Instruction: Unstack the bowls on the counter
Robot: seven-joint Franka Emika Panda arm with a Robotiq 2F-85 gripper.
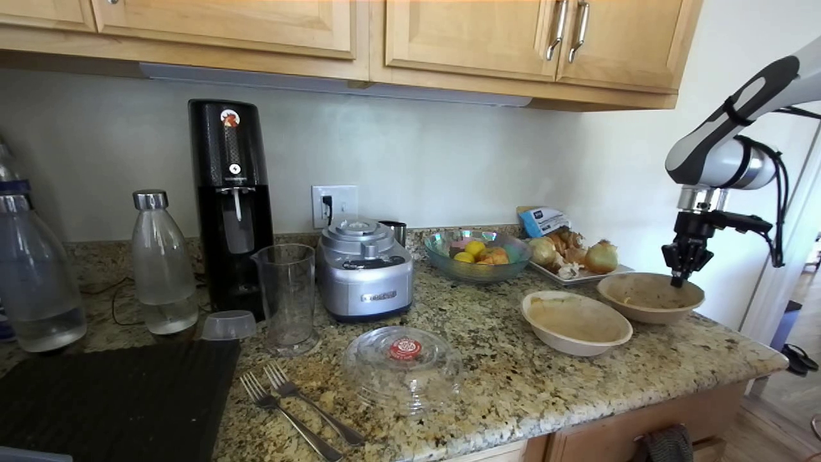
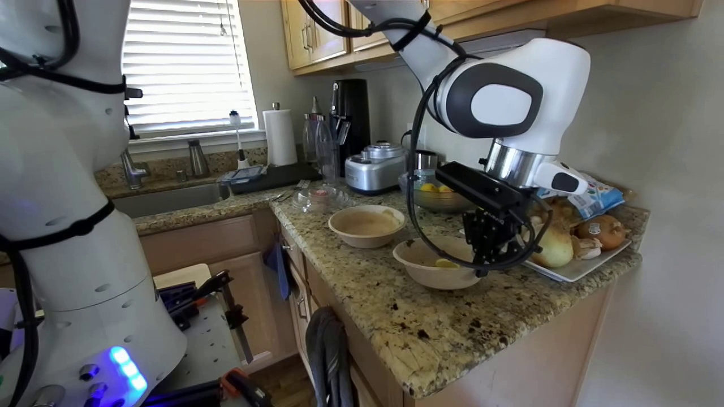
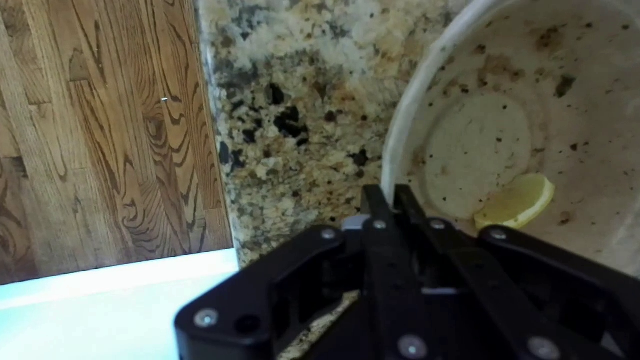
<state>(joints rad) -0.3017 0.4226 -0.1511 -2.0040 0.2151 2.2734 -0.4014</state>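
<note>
Lemon bowl (image 3: 555, 125), beige, near the end edge of the counter (image 2: 441, 330), a lemon wedge (image 3: 515, 201) within; second bowl (image 1: 574, 322), matching, unstacked, just beside it and nearer the front edge. Gripper (image 3: 388, 197), black, closed down to a thin gap, the lemon bowl's rim pinched between its fingers. Plate (image 2: 591, 265), white, toward the back end corner, bearing onions (image 2: 557, 246). Lid (image 1: 417, 369), clear, toward the front edge. Forks (image 1: 301, 426), two, beside the lid. Food processor (image 1: 365, 285), silver, near the back edge. Glass bowl (image 1: 444, 264), fruit (image 1: 474, 248) inside, likewise
</note>
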